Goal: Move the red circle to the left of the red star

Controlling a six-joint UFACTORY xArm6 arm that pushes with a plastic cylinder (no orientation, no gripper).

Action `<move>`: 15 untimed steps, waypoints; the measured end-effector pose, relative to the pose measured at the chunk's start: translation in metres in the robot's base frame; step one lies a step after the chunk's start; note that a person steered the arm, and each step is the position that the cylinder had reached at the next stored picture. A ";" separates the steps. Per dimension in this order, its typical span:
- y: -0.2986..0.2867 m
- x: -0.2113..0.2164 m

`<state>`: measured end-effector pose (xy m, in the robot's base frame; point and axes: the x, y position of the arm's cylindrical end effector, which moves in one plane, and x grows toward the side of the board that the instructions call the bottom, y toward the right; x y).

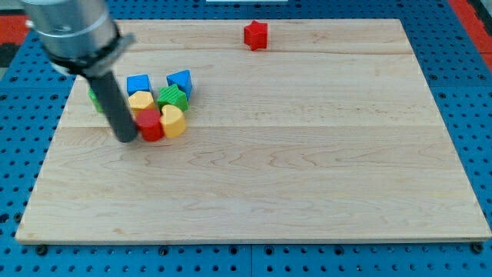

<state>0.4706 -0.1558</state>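
Legible text, labels, brands, numbers, signs: none found. Surface (307,169): plain wood grain, unmarked. Blocks: faces of solid colour, no lettering or numerals that can be read. Rod and its grey housing (69,31): no readable marking. Blue perforated base (477,115) around the surface: no readable print.

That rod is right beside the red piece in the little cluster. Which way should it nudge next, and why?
Probably a short push toward the view's upper right. My tip sits at the left edge of the red circle block, which is packed against a yellow block, while the red star block stands alone near the wooden board's top edge. Freeing the circle from the cluster comes first.
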 end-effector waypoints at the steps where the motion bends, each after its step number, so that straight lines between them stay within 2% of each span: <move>1: 0.048 0.002; 2: 0.076 -0.002; 7: 0.073 -0.146; 9: 0.043 -0.118; 10: 0.020 -0.132; 11: 0.024 -0.158; 12: 0.041 -0.172; 14: 0.087 -0.229; 15: 0.088 -0.229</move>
<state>0.2414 -0.0676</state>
